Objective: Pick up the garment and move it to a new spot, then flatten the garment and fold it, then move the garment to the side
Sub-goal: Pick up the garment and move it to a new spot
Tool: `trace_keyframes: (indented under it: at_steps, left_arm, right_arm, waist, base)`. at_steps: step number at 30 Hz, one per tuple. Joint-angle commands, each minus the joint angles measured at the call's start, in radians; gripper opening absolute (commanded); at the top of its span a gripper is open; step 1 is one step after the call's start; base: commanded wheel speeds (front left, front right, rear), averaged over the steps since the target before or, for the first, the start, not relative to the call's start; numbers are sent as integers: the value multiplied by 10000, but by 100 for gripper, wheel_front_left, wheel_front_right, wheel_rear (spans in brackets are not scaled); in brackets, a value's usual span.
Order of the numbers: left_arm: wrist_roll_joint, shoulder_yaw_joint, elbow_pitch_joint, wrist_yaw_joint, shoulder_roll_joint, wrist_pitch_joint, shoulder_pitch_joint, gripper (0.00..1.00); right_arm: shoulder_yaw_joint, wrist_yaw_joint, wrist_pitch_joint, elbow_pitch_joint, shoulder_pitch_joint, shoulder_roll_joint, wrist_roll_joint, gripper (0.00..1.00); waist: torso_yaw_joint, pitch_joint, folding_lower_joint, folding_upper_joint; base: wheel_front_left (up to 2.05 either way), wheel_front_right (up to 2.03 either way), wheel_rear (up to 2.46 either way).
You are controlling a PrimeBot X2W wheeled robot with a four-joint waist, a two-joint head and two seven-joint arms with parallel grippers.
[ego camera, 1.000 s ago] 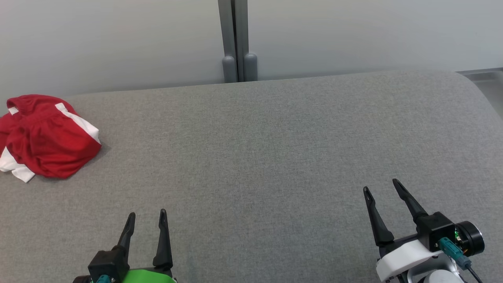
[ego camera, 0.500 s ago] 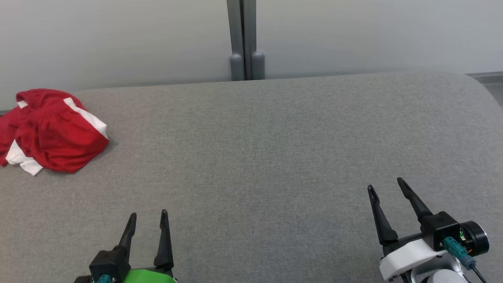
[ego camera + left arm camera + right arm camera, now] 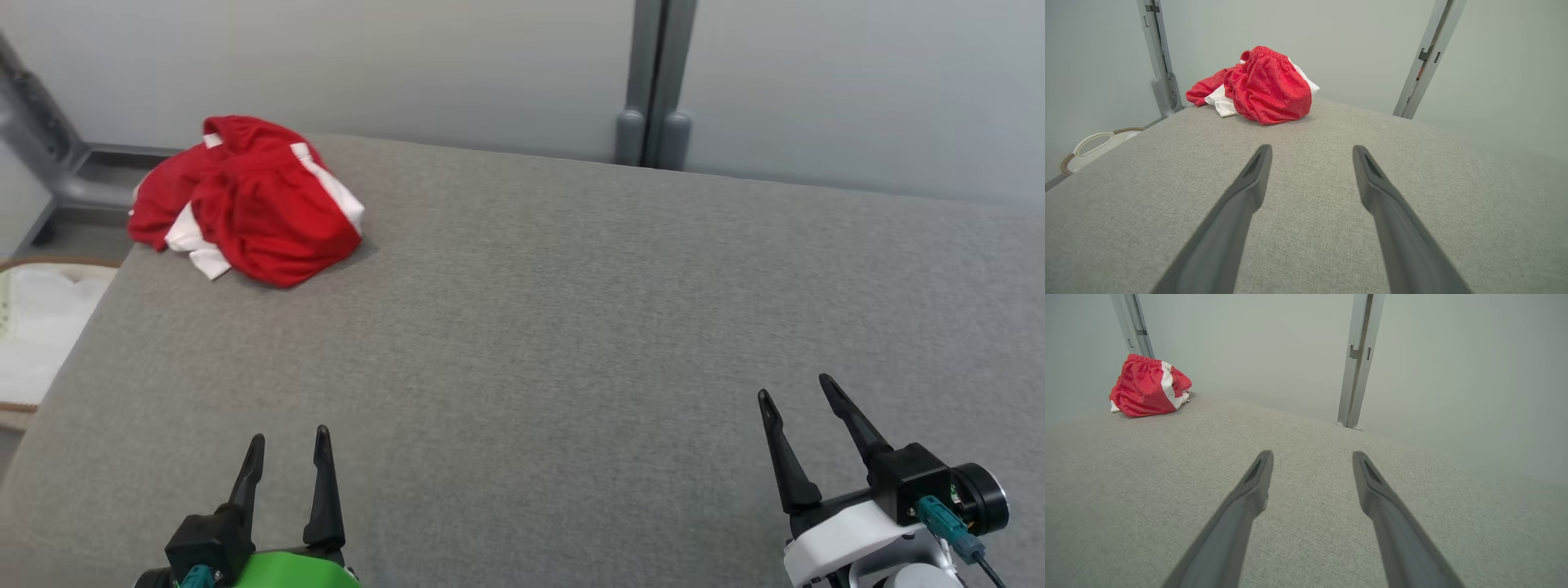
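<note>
The crumpled red-and-white jersey garment (image 3: 261, 212) lies at the far left corner of the grey fabric-covered table (image 3: 571, 327). A pale woven basket (image 3: 49, 264) stands beside the table's left edge.

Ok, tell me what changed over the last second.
The head camera turned toward the robot's left, so the whole picture slid right and a basket beside the table came into view. The garment lies crumpled at the same far-left corner. Left hand and right hand stayed open and empty.
</note>
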Motion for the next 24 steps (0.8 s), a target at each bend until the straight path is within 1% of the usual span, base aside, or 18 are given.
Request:
trace_keyframes:
  at_steps: [1, 6, 12, 19, 24]
  left_arm:
    - [-69, 55, -18, -13, 45, -4, 112, 100]
    - [-25, 157, -70, -62, 44, -5, 129, 100]
    - [32, 154, -96, -86, 44, -5, 150, 100]
    - [39, 243, -182, -12, 44, -5, 215, 100]
    - [162, 402, -461, -233, 46, -5, -190, 100]
  right_arm:
    - [42, -6, -21, 1, -110, -42, 62, 100]
    - [172, -8, -21, 48, -91, -45, 109, 100]
    - [176, -8, -21, 95, -104, -44, 105, 100]
    - [149, -8, -21, 65, -109, -46, 92, 100]
    - [23, -8, -21, 27, -94, -46, -49, 100]
  waist:
    - [1191, -1, 0, 0]
    - [1734, 16, 0, 0]
    - [1991, 26, 0, 0]
    - [1926, 62, 0, 0]
    - [1765, 221, 0, 0]
  base:
    - [0, 0, 0]
    - [0, 0, 0]
    - [0, 0, 0]
    - [0, 0, 0]
    - [0, 0, 0]
